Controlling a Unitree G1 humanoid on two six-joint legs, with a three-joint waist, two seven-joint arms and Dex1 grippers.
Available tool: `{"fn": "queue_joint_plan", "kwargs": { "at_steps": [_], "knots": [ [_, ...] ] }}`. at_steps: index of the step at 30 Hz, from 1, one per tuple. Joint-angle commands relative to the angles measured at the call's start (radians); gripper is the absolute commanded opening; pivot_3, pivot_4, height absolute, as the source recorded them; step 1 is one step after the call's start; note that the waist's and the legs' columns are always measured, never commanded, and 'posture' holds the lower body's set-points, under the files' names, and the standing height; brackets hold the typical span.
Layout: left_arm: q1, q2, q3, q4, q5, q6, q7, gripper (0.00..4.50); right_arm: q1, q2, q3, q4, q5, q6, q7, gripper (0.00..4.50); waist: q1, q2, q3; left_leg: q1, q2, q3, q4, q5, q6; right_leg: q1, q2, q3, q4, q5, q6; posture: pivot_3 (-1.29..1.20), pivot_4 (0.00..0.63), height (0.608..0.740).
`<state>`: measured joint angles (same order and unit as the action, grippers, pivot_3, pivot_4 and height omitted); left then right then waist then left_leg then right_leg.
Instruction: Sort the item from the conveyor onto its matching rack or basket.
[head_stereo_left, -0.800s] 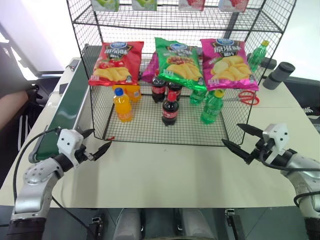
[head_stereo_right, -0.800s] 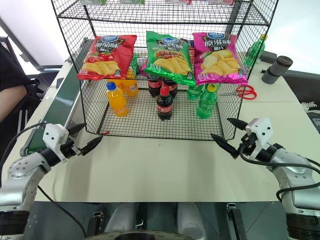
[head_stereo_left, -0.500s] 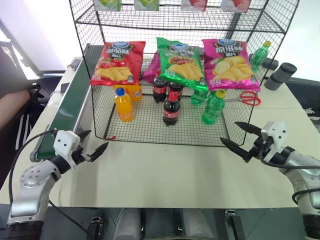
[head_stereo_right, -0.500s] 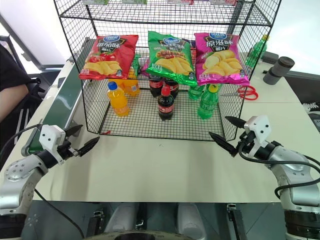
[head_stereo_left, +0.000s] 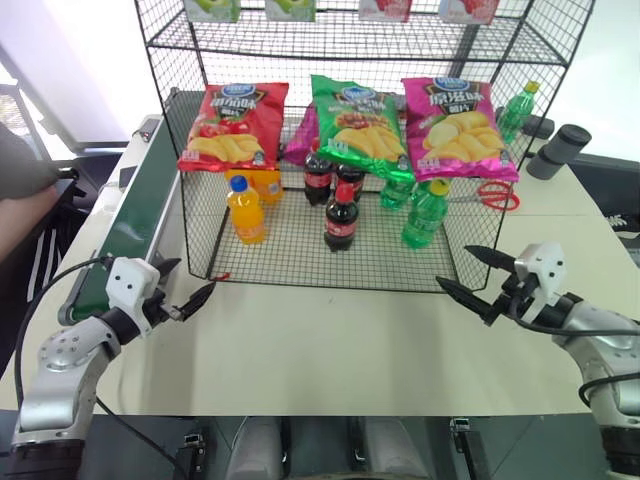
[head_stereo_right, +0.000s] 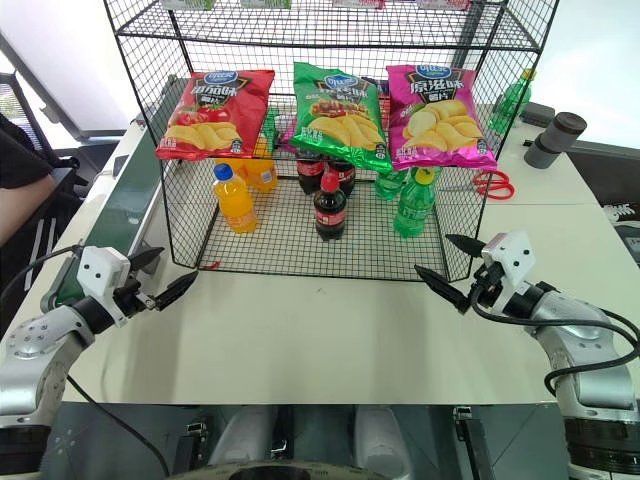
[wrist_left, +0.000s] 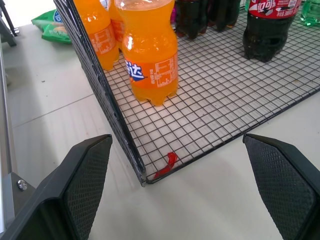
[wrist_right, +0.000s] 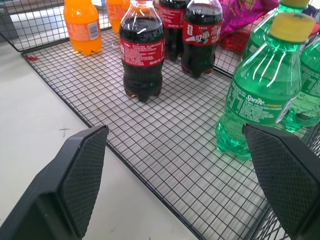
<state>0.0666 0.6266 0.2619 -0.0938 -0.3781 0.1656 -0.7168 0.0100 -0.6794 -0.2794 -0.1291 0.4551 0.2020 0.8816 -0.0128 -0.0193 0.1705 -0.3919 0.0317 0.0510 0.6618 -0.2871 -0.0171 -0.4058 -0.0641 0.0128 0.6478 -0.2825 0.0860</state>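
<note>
A cola bottle (head_stereo_left: 340, 215) with a red cap and red label stands upright at the front of the black wire rack's (head_stereo_left: 290, 256) bottom tier. It also shows in the right wrist view (wrist_right: 143, 55). Two more cola bottles (head_stereo_left: 330, 177) stand just behind it. The dark green conveyor (head_stereo_left: 135, 215) runs along the rack's left side, and its visible belt carries nothing. My left gripper (head_stereo_left: 195, 276) hovers open by the rack's front left corner. My right gripper (head_stereo_left: 453, 266) hovers open by the front right corner. Neither holds anything.
Orange soda bottles (head_stereo_left: 246, 210) and green bottles (head_stereo_left: 425, 213) share the bottom tier. Red, green and pink chip bags (head_stereo_left: 350, 125) hang above. Red scissors (head_stereo_left: 492, 195), a dark cylinder (head_stereo_left: 558, 150) and another green bottle (head_stereo_left: 513, 108) lie to the rack's right. A person's arm (head_stereo_left: 25, 195) is at the far left.
Both grippers stay open in about the same places. The person's arm at the far left has shifted.
</note>
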Motion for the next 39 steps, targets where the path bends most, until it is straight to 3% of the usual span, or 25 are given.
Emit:
{"fn": "queue_joint_plan", "kwargs": {
  "at_steps": [1, 19, 39],
  "knots": [
    [-0.013, 0.012, 0.023, -0.036, -0.001, -0.002, 0.004, 4.5, -0.021, 0.006, -0.009, -0.004, 0.007, -0.021, 0.002, 4.46, 0.0, 0.0, 0.0, 0.0, 0.0, 0.0, 0.0, 0.0, 0.0, 0.0, 0.0, 0.0, 0.0, 0.0, 0.0, 0.0, 0.15, 0.74],
    [0.007, -0.007, 0.024, -0.043, 0.016, -0.018, 0.027, 4.5, -0.077, 0.026, 0.034, 0.036, -0.014, -0.034, 0.006, 4.46, 0.0, 0.0, 0.0, 0.0, 0.0, 0.0, 0.0, 0.0, 0.0, 0.0, 0.001, 0.0, 0.0, 0.002, 0.003, 0.0, 0.15, 0.74],
    [0.017, -0.001, 0.015, -0.042, 0.024, -0.017, 0.009, 4.5, -0.026, 0.031, 0.025, -0.049, -0.001, 0.0, -0.028, 4.46, 0.0, 0.0, 0.0, 0.0, 0.0, 0.0, 0.001, 0.0, 0.0, 0.0, 0.002, 0.0, 0.001, 0.002, 0.003, 0.0, 0.15, 0.74]
  ]
}}
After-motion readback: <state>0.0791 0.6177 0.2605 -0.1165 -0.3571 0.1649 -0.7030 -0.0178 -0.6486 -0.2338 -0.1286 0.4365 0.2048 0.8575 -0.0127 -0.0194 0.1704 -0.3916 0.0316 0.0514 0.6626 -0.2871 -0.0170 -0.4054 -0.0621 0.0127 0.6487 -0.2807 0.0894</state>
